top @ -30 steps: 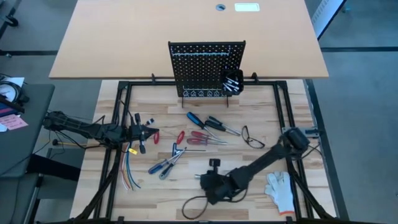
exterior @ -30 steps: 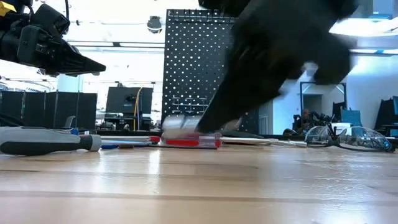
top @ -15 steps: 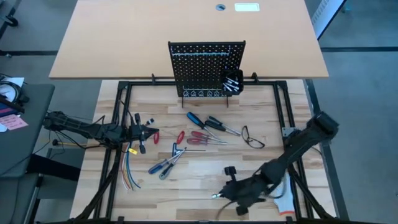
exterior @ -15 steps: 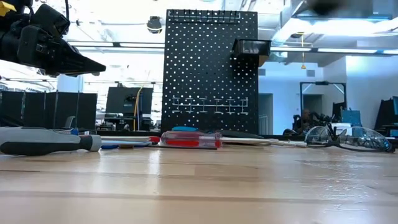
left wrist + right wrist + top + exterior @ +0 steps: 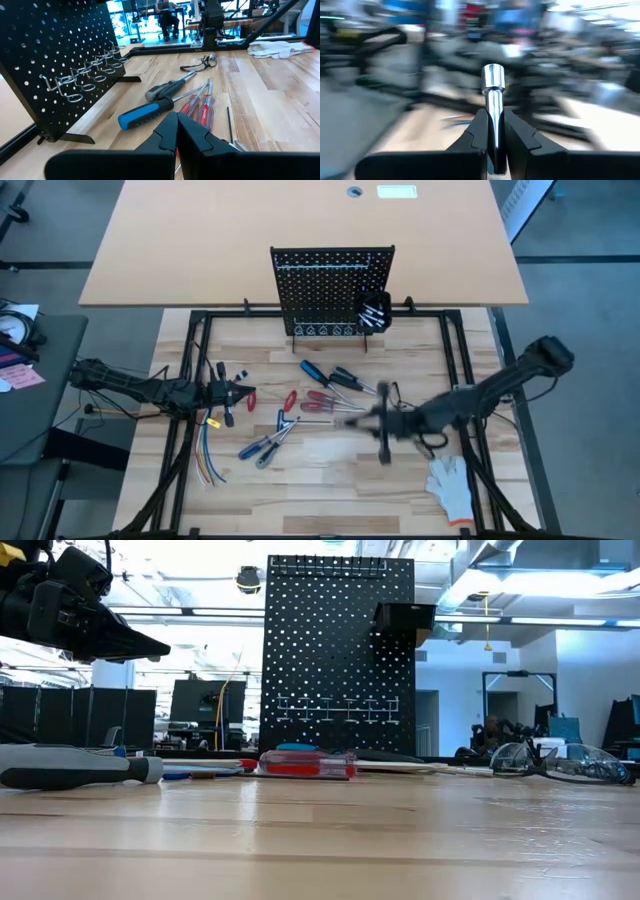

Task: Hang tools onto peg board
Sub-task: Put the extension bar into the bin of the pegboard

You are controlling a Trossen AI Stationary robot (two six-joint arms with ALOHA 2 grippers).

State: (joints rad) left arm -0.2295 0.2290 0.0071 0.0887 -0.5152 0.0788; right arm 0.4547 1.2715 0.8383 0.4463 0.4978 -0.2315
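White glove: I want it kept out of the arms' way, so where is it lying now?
In the high view, the white glove lies flat on the table's near right corner, apart from the tools, just nearer the front edge than the right gripper.

Black perforated metal peg board (image 5: 338, 655), matt; pale planked wood table (image 5: 330, 480), smooth; polished chrome socket bit (image 5: 493, 97), glossy.

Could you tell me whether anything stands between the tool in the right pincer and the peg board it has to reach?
Nothing upright does. The right pincer is shut on a silver metal tool. Between it and the peg board only loose screwdrivers and safety glasses lie flat on the table.
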